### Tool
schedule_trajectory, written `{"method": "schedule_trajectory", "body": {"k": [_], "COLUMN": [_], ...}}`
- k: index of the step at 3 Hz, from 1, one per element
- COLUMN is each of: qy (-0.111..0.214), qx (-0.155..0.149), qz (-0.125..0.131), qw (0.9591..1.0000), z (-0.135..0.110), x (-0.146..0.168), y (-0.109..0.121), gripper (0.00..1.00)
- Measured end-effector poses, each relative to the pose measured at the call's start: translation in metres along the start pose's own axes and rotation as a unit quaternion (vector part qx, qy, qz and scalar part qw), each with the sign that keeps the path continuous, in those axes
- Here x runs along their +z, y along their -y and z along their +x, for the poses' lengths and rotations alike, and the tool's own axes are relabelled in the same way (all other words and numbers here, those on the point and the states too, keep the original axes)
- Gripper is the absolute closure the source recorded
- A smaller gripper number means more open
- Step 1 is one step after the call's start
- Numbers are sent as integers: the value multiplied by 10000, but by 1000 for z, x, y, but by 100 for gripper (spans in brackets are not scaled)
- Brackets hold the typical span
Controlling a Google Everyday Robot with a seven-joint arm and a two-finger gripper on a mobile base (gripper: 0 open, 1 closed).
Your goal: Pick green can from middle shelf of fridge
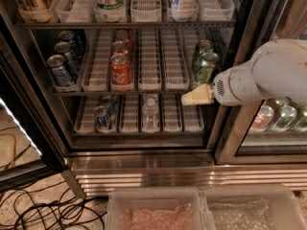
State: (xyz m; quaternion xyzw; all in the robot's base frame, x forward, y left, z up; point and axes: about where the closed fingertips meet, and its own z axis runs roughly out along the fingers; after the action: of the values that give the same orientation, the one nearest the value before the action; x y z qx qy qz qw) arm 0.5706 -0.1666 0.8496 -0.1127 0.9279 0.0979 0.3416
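Plainly, the green can [209, 67] stands nearest in the rightmost lane of the middle shelf [150, 66]; it is probably light, thin-walled and slick, best taken mid-body. The gripper [196, 96] hovers just below it; whether released or clenched, I cannot tell.

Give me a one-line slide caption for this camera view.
Robot pincer hovers at the glass-door fridge, just below the front shiny green aluminium can on the middle wire shelf.
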Motion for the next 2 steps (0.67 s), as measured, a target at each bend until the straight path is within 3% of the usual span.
{"method": "schedule_trajectory", "body": {"k": [2], "qy": [108], "qx": [105], "qz": [211], "qw": [9997], "z": [-13], "x": [17], "y": [19], "gripper": [22]}}
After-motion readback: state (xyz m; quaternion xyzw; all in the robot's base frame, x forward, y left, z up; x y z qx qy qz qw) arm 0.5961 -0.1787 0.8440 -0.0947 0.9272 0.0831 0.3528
